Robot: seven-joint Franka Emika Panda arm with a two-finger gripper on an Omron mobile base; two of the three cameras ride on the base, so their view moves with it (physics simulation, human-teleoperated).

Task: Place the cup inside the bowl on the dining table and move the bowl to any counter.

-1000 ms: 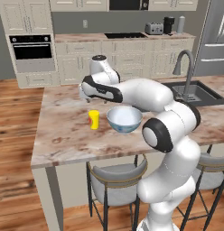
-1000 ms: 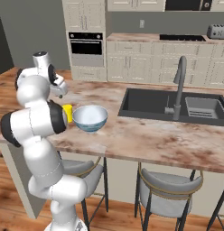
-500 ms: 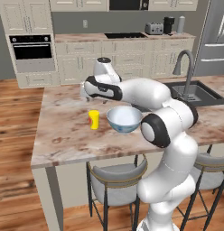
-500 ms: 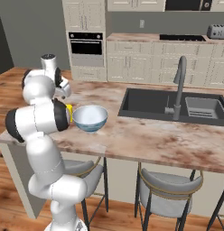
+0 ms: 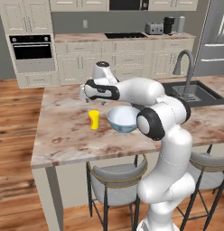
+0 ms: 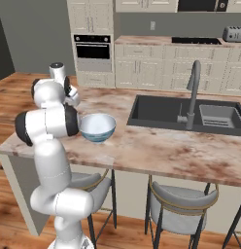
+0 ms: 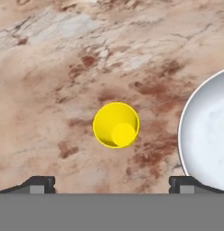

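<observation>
The small yellow cup (image 5: 93, 119) stands upright on the dining table (image 5: 64, 135), just left of the bowl (image 5: 123, 118). In the hand view I look straight down into the cup (image 7: 116, 125), and the white inside of the bowl (image 7: 206, 144) fills the right edge. My gripper (image 7: 111, 184) hovers above the cup, open wide, with nothing between its fingertips (image 7: 39, 184). From the left base view the gripper (image 5: 85, 94) hangs a little above and behind the cup. In the right base view the bowl (image 6: 96, 127) sits beside my arm, which hides the cup.
A sink (image 6: 185, 114) with a tall faucet (image 6: 193, 92) is set into the table to the right of the bowl. Grey stools (image 5: 116, 180) stand under the near edge. A counter (image 5: 123, 38) with cabinets, an oven and a toaster runs along the back wall.
The hand has shifted slightly sideways toward the bowl, settling over the cup. The jaws stayed open. Cup and bowl have not moved.
</observation>
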